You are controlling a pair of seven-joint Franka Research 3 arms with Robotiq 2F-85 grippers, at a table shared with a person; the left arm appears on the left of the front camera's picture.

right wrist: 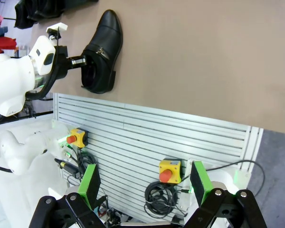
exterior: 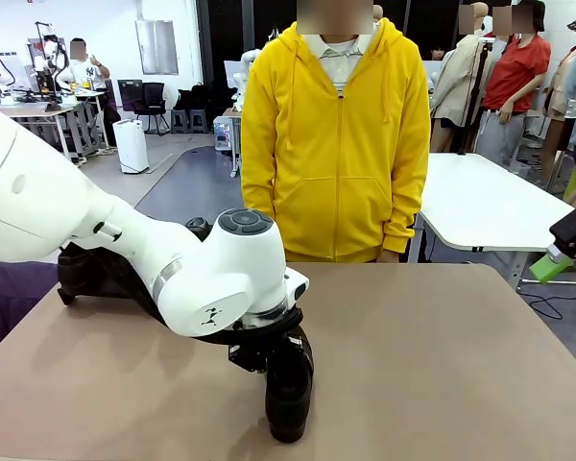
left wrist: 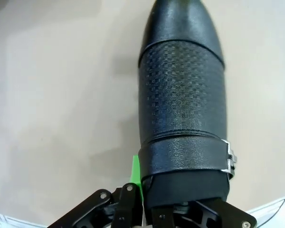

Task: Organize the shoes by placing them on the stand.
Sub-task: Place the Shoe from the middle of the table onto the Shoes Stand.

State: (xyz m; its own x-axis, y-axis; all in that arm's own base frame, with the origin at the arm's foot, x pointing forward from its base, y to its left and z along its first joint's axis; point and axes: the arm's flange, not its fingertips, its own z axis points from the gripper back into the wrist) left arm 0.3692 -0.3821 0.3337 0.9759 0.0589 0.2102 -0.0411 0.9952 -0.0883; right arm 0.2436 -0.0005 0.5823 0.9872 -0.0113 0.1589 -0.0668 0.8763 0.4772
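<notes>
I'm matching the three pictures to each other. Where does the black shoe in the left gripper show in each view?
Front view: shoe at bottom centre, under the left arm's wrist.
Left wrist view: shoe right of centre, toe toward the top edge, left gripper shut on the side rim of its opening.
Right wrist view: shoe upper left, held on the table.
Shared landmark: the tan table.

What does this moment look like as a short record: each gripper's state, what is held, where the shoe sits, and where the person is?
left gripper: shut on the shoe's side rim
shoe: black, sole down on the table, near the robot's edge, toe pointing away from the robot
right gripper: open, holding nothing, off the table's near edge
other dark items: far left of the table, behind the left arm, too hidden to identify
person: in a yellow hoodie, standing at the far side
</notes>
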